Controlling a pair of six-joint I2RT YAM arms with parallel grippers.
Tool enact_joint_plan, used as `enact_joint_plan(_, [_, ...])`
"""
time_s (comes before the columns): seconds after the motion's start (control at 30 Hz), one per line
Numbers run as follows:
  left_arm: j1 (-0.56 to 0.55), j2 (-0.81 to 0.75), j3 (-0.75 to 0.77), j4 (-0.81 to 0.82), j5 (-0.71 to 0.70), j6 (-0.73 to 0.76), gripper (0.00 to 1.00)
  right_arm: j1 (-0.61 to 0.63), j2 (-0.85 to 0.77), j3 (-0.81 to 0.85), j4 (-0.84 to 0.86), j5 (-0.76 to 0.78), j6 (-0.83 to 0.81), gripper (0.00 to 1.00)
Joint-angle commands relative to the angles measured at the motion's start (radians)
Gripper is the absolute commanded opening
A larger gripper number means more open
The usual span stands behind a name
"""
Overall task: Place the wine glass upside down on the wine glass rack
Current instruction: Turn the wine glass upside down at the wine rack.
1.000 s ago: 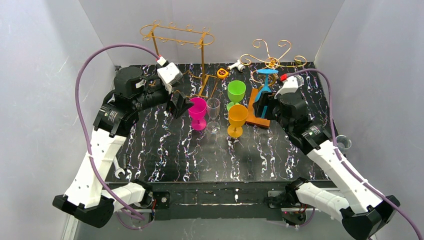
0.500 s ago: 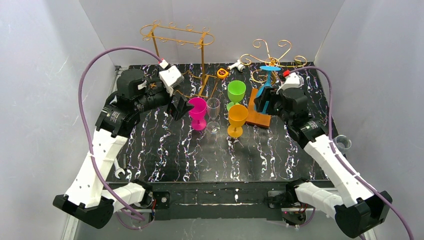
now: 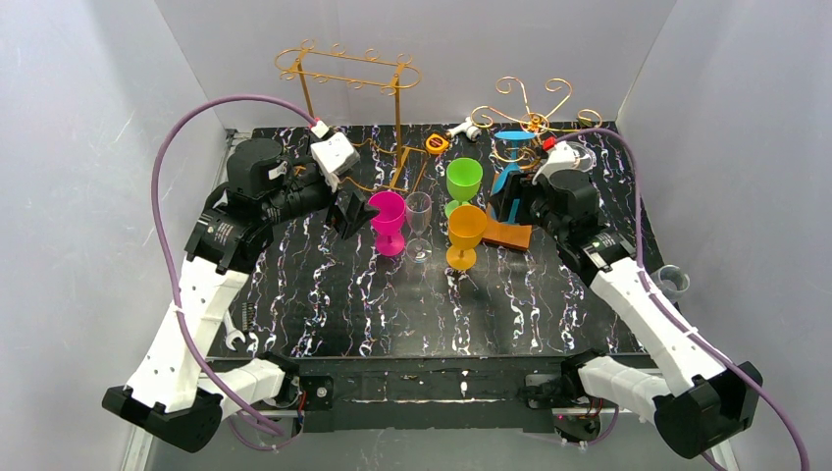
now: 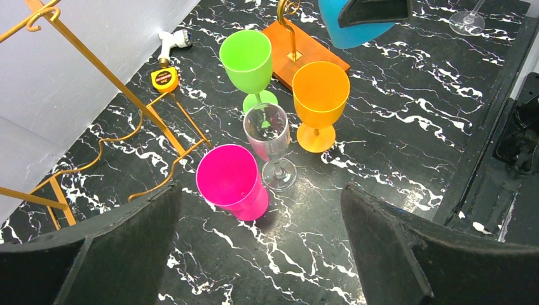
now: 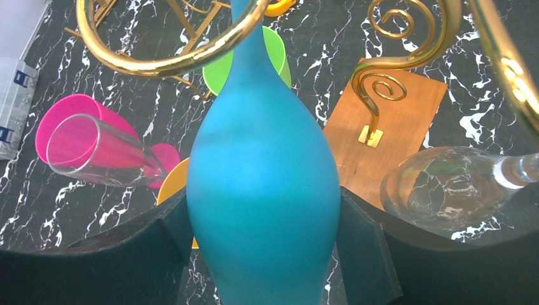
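Top and wrist views, glass-hanging task, seating stage. The right gripper (image 5: 264, 254) clamps the bowl of the blue wine glass (image 5: 264, 190) between both fingers. It holds the glass upside down, mouth toward the table and stem pointing up. This grip on the bowl leaves the stem and foot free, which are the parts the rack must catch.

The glass is at the spiral wine glass rack (image 3: 535, 121), far right on the table, just above the rack's wooden base (image 5: 394, 121). In the right wrist view the stem rises behind a curved gold arm of the rack. The top view shows the blue foot level with the scrolls. Whether the foot already bears on the wire cannot be told, so the placement is judged nearly done but not released.

The left gripper (image 4: 264, 254) hangs with its jaws wide and holds nothing. It is just left of the pink glass (image 4: 230, 178), probably in readiness for the next glass. Beside the pink glass stand a clear glass (image 4: 267, 130), a green glass (image 4: 246, 54) and an orange glass (image 4: 320, 89), all upright, mouths up. A taller gold rack (image 3: 397, 118) stands far left.
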Motion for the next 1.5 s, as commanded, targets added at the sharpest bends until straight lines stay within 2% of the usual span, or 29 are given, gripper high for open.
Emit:
enact_joint_plan(0.0, [-0.005,-0.027,-0.018,-0.001,0.018,0.001,0.95,-0.003,0.010,0.023,0.070,-0.019,-0.046,0.42])
enact_joint_plan(0.7, [-0.005,-0.028,-0.025,0.015,0.018,-0.009,0.94,-0.002,-0.043,-0.056,0.114,-0.119,-0.210,0.38])
enact_joint_plan(0.97, [-0.005,-0.024,-0.020,0.012,0.014,-0.006,0.94,-0.002,-0.086,-0.102,0.143,-0.117,-0.214,0.32])
enact_joint_plan(1.4, [-0.004,-0.009,0.003,-0.003,0.006,-0.008,0.95,-0.002,-0.209,-0.233,0.213,-0.049,-0.178,0.32])
enact_joint_plan(1.47, [-0.004,-0.009,0.006,-0.008,0.003,-0.007,0.95,-0.002,-0.216,-0.245,0.221,-0.036,-0.161,0.35])
